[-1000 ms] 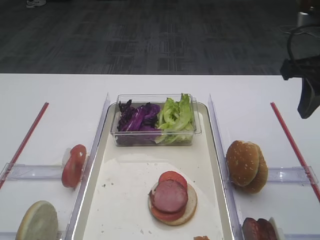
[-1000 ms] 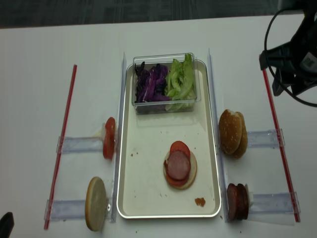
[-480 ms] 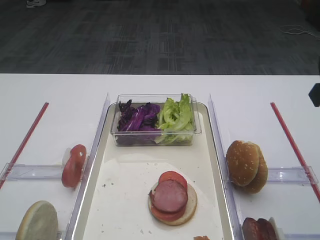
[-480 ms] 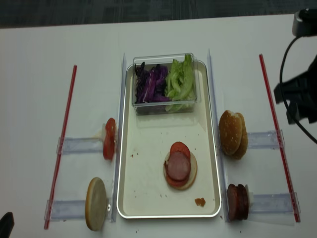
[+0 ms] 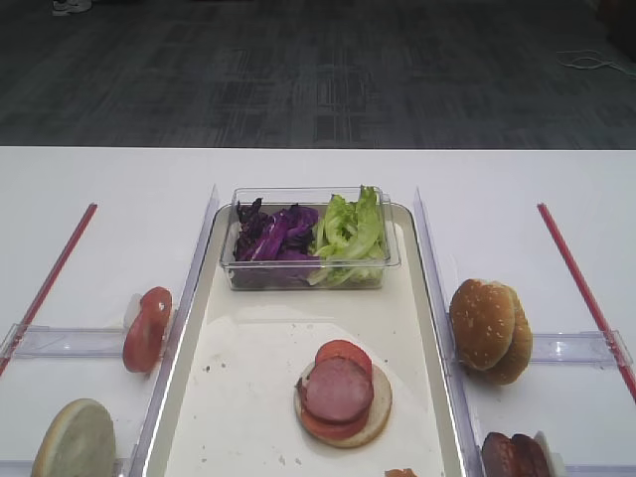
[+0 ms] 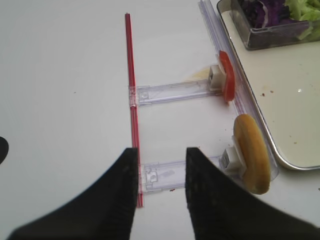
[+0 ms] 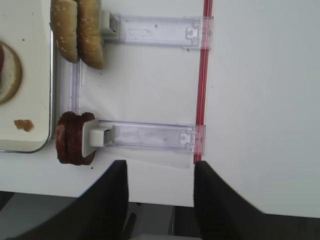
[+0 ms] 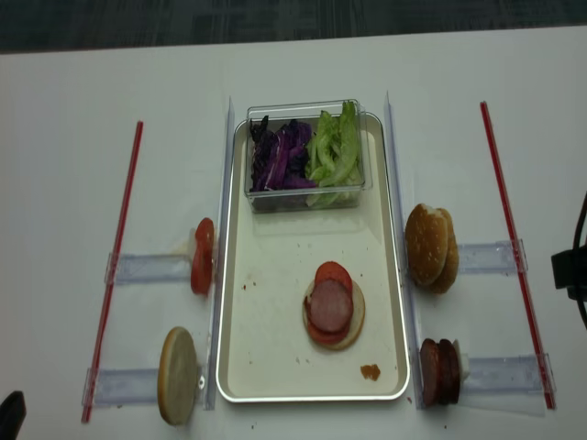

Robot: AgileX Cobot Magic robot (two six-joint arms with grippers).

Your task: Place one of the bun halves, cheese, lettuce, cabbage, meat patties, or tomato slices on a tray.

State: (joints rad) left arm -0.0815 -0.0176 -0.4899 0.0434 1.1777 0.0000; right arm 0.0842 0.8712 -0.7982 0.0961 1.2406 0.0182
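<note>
Cream-white, the tray lay in the middle of the white table, a few crumbs on it. At its far end sat a clear tub holding purple cabbage on the left and green lettuce on the right. Nearer, on the tray, a pale bun half carried a tomato slice and a meat patty stacked on top. Left of the tray, more tomato slices stood on edge in a clear holder, and a pale bun half stood nearer. Right of the tray stood two seeded bun tops on edge, with the meat patties nearer. The right pincer hung above the table's near right edge, its fingers spread and holding nothing. The left pincer hung short of the near left holder, likewise parted and empty.
</note>
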